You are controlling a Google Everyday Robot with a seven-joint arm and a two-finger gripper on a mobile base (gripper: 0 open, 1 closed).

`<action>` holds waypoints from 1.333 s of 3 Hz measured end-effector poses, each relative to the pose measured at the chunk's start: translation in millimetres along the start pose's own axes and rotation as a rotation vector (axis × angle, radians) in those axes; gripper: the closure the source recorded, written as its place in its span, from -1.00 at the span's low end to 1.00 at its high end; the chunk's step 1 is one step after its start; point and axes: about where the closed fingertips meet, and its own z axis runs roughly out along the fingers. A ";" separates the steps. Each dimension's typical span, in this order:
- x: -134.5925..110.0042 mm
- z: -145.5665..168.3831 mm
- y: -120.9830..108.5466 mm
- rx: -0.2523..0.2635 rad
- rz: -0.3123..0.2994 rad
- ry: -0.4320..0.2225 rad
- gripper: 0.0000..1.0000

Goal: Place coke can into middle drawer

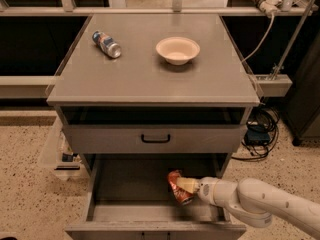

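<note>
**At the lower centre of the frame — coke can held inside the open drawer**

In the bottom part of the frame the middle drawer [127,186] stands pulled out from the grey cabinet, its flat floor in view. Over the right half of that floor is the coke can [175,177], tilted, with its top leaning toward the upper left. The gripper [184,186] comes in from the lower right corner on a pale, rounded arm [270,208]. Its jaws are pinching the can — one cream-coloured finger lies across the can's right side. Whether the can's lower end touches the drawer floor I cannot tell.

Just above the open drawer, the closed drawer front [100,140] with a black handle [155,139] spans the cabinet. Higher still, the grey worktop [150,81] carries two things well apart. A blue-and-silver can [106,44] lies on its side at the upper left, and a pale bowl [177,49] sits upright toward the upper middle. At the right edge of the frame, dark cables [261,129] lie coiled on the speckled floor [25,184] beside the cabinet.
</note>
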 end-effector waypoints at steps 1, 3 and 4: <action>7.9 -3.1 -6.2 0.032 0.017 -0.006 0.25; 13.8 -7.5 -28.1 0.154 0.028 -0.033 -0.69; 13.8 -7.4 -28.0 0.154 0.028 -0.033 -1.00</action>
